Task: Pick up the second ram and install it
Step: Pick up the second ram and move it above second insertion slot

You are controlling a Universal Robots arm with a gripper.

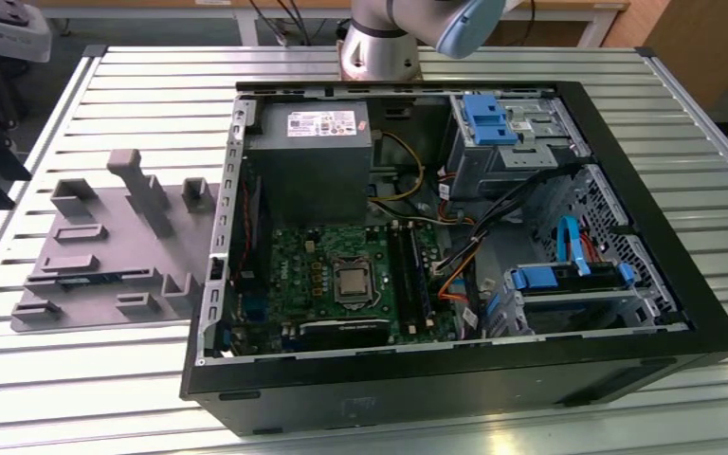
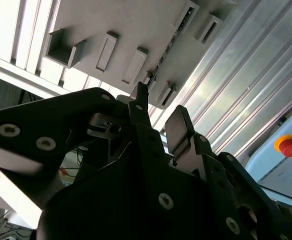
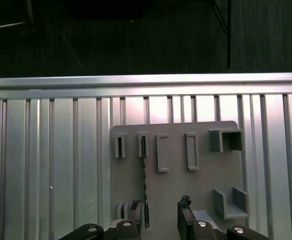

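The second ram is a thin dark stick standing on edge in a slot of the grey fixture plate. It also shows as a narrow dark line in the second wrist view, and as a short bluish strip on the plate at the exterior view's left. My gripper hangs above the plate, open, with nothing between its fingers. The ram lies close to one finger's line. In the second wrist view the gripper points toward the plate.
An open computer case lies beside the plate, with a motherboard, black memory slots, power supply and cables. The plate carries raised grey blocks. The slatted metal table's edge is beyond it. A red button sits off the table.
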